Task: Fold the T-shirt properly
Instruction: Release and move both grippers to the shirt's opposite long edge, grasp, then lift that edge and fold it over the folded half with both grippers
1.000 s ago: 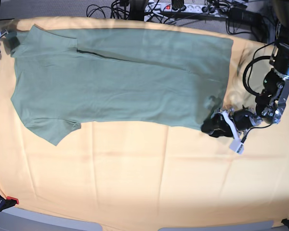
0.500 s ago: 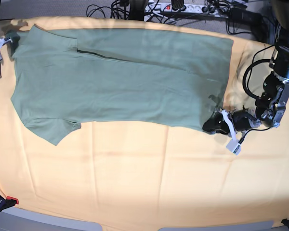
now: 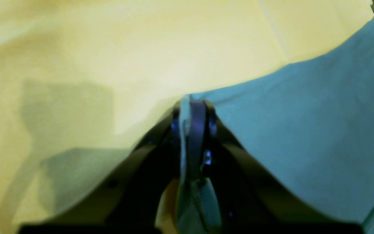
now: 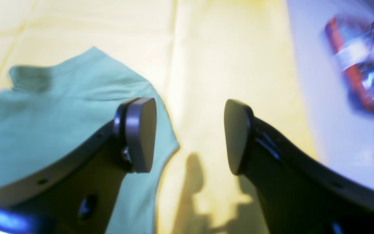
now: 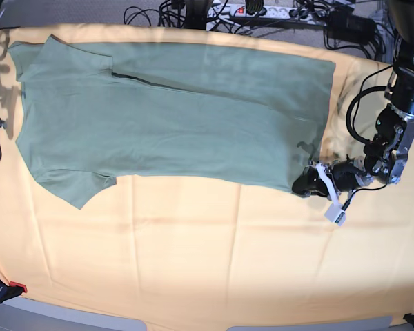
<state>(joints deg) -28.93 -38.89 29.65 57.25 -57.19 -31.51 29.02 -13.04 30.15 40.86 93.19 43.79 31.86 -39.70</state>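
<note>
Bench draped in yellow-orange cloth. Left claw: closed, pinching the T-shirt at its lower hem corner, low on the cloth. Right claw: jaws apart, holding nothing, above the shirt's sleeve edge. T-shirt: sage green, folded lengthwise, flat across the bench's far half. Cables beyond the far edge.

A robotics lab or test bench is suggested. A worktop is draped with a yellow-orange cloth. Beyond the worktop's far edge, tangled black cables and a white power strip are seen on a grey floor.
</note>
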